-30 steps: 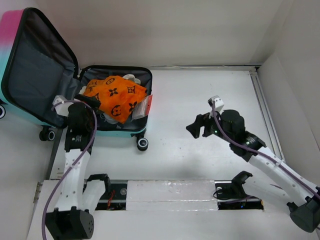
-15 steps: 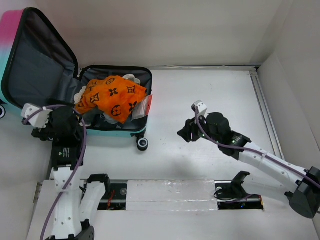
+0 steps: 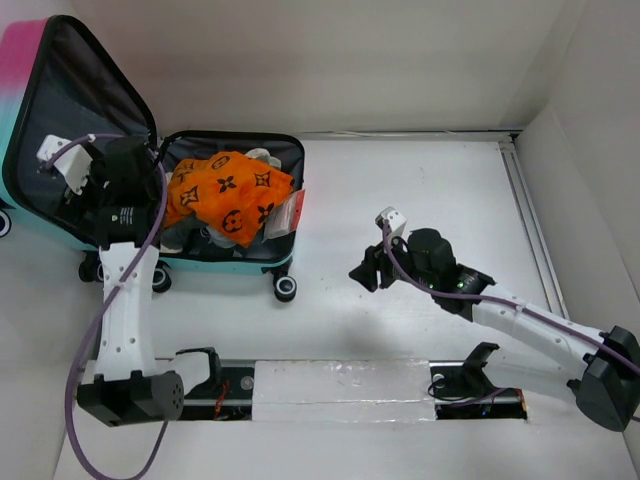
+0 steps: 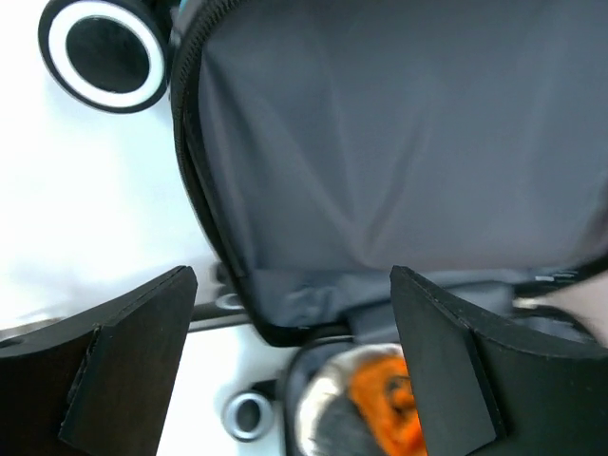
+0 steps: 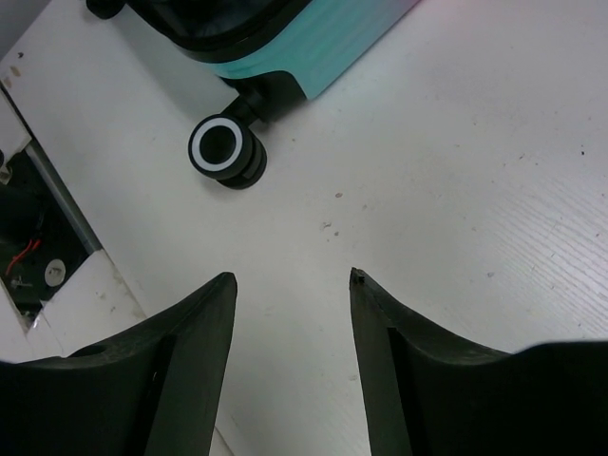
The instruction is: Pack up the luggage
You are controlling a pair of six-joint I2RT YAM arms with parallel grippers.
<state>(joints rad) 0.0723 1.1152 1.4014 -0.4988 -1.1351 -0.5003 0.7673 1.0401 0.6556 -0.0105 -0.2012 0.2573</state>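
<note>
The table [image 3: 400, 200] is occupied at its far left by the luggage [image 3: 75, 100], laid open with an orange cloth [image 3: 235, 190] bundled in its base. The left gripper [image 4: 293, 280] is positioned at the lid lining [image 4: 380, 142], jaws spread and empty. The right gripper [image 5: 292, 277] is positioned over the table near a wheel [image 5: 223, 150], jaws parted, nothing gripped.

A white table [image 3: 400, 190] is boxed by plain white walls [image 3: 330, 60], seemingly evenly lit.

1 luggage [image 3: 80, 120], 1 orange cloth [image 3: 235, 190], 2 hands: left hand [image 4: 293, 275] and right hand [image 5: 292, 275].
</note>
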